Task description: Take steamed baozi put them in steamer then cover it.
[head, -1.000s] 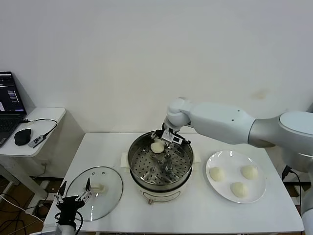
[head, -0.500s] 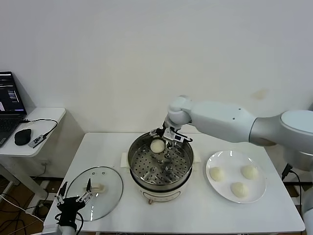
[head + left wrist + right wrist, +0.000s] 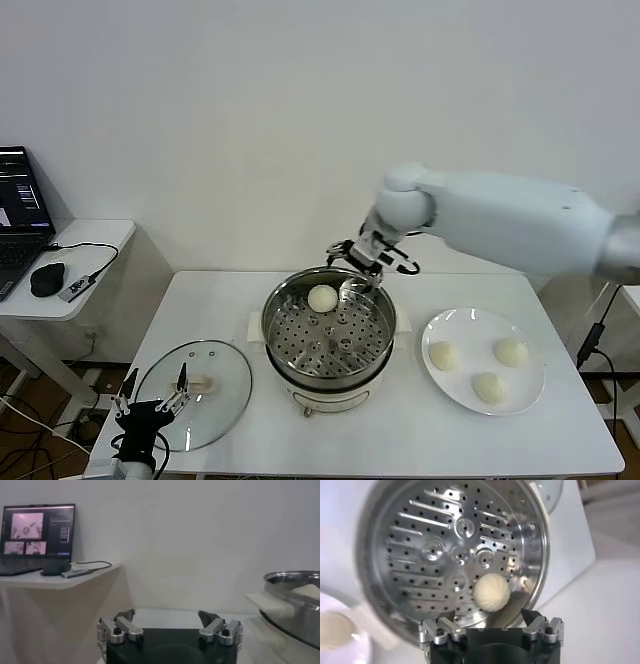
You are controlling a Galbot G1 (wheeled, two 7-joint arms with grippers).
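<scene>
One cream-white baozi (image 3: 322, 298) lies on the perforated tray at the back of the steel steamer (image 3: 285, 352); it shows in the right wrist view (image 3: 491, 593) inside the steamer (image 3: 385, 595). Three more baozi (image 3: 442, 354) (image 3: 510, 351) (image 3: 487, 387) sit on a white plate (image 3: 475, 324). My right gripper (image 3: 367, 259) is open and empty, raised above the steamer's back rim; its jaws (image 3: 489, 617) stand wide above the bun. The glass cover (image 3: 222, 401) lies on the table front left. My left gripper (image 3: 150, 396) is open and empty at the cover's near edge, also in its wrist view (image 3: 166, 616).
A side table (image 3: 85, 240) at the left holds a laptop (image 3: 18, 205) and a mouse (image 3: 46, 279). The steamer's rim (image 3: 295, 600) fills one side of the left wrist view. The white table (image 3: 400, 440) ends close in front.
My right gripper has let go of the baozi, which now rests in the steamer, and has risen and moved right, away from it. The left arm has not moved.
</scene>
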